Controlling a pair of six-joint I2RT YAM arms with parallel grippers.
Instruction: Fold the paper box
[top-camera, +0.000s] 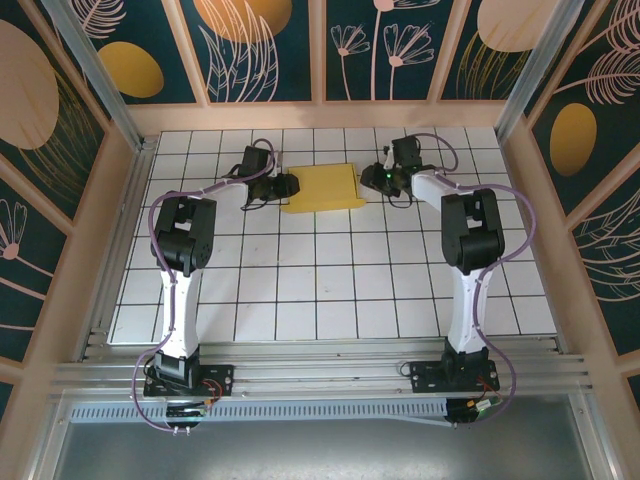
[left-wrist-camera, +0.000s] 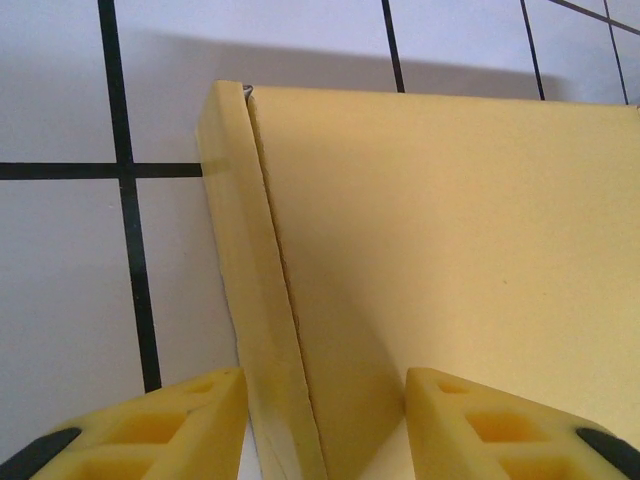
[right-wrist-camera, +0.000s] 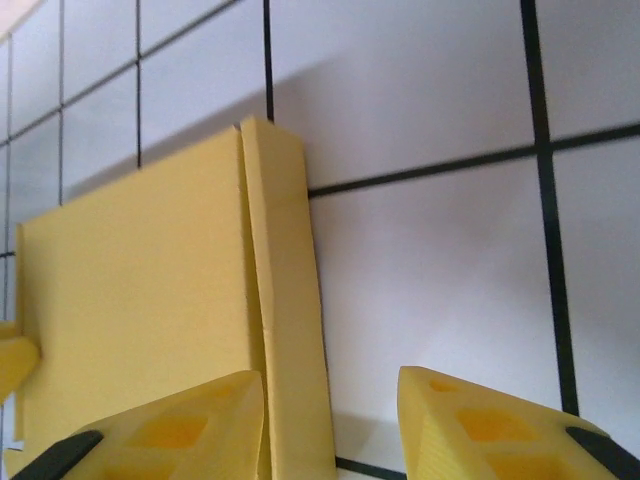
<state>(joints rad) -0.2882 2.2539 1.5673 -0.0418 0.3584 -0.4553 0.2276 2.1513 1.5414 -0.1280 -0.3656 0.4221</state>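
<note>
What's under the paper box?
The paper box sits on the white gridded table; tiles show around its edges. Anything directly beneath the yellow panel is covered.

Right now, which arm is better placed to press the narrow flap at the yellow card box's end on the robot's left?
Left, probably. The left tool stands open astride that narrow flap of the yellow card box; the right tool, also open, sits at the opposite end.

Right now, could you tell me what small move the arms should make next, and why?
Probably close both grippers on the box's side walls: the paper box's front flap still sticks out, and the left gripper and right gripper stand open over its ends, holding nothing.
</note>
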